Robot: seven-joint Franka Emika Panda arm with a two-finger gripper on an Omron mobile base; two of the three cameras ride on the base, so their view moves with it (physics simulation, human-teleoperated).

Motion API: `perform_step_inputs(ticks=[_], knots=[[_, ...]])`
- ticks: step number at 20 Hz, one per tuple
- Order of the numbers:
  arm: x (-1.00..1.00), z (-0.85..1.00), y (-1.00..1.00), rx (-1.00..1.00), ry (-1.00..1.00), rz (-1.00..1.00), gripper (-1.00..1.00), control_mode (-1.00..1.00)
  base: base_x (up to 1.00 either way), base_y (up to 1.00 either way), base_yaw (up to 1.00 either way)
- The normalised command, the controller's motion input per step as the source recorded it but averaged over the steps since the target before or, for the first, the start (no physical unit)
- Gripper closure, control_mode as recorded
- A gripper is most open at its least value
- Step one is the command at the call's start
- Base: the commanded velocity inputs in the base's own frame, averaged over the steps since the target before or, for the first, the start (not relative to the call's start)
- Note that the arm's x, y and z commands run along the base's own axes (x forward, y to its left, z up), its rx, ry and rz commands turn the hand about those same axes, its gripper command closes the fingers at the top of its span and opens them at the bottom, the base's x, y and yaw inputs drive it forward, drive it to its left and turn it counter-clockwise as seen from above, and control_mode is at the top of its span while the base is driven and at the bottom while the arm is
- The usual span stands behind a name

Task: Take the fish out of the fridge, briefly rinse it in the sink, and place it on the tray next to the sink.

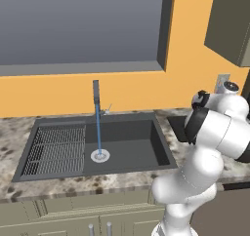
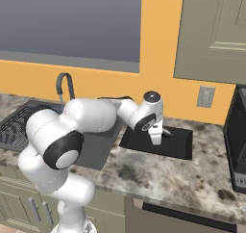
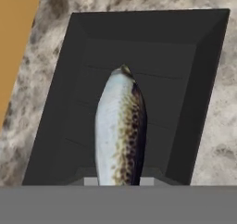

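Observation:
The fish [image 3: 119, 130], silvery with a dark speckled back, is clamped at its near end by my gripper [image 3: 119, 182] and points away from the hand. Below it lies the black tray [image 3: 180, 75] on the speckled counter. From the right base, my gripper [image 2: 156, 138] hangs pointing down just above the tray [image 2: 178, 148], to the right of the sink [image 2: 14, 126]. The sink [image 1: 122, 142] has a ribbed grid on its left, and a thin blue stream runs from the faucet [image 1: 96, 96] to the drain [image 1: 100, 155]. The fridge is out of view.
A black appliance [image 2: 238, 145] stands on the counter at the far right. A wall outlet [image 2: 205, 97] and an upper cabinet [image 2: 211, 34] sit above the tray. The orange wall runs close behind the tray and sink. The counter's front edge [image 2: 144, 198] lies in front.

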Motion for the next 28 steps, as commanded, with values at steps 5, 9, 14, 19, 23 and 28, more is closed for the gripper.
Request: perform_step_inputs(ticks=[5,9,14,19,23,28], knots=[[0.01,-0.54,-0.01,-0.03,-0.01,0.00,1.00,-1.00,0.00,0.00,0.00],[0.24,-0.29,0.00,-0.01,-0.02,0.00,1.00,-1.00,0.00,0.00,0.00],[0.37,-0.11,0.00,0.00,0.00,0.00,1.00,-1.00,0.00,0.00,0.00],[0.30,-0.17,0.00,0.00,0.00,0.00,1.00,-1.00,0.00,0.00,0.00],[0.00,-0.02,0.00,-0.01,-0.01,0.00,-1.00,-1.00,0.00,0.00,0.00],[0.00,0.26,0.03,0.00,0.00,-0.06,-1.00,-1.00,0.00,0.00,0.00]])
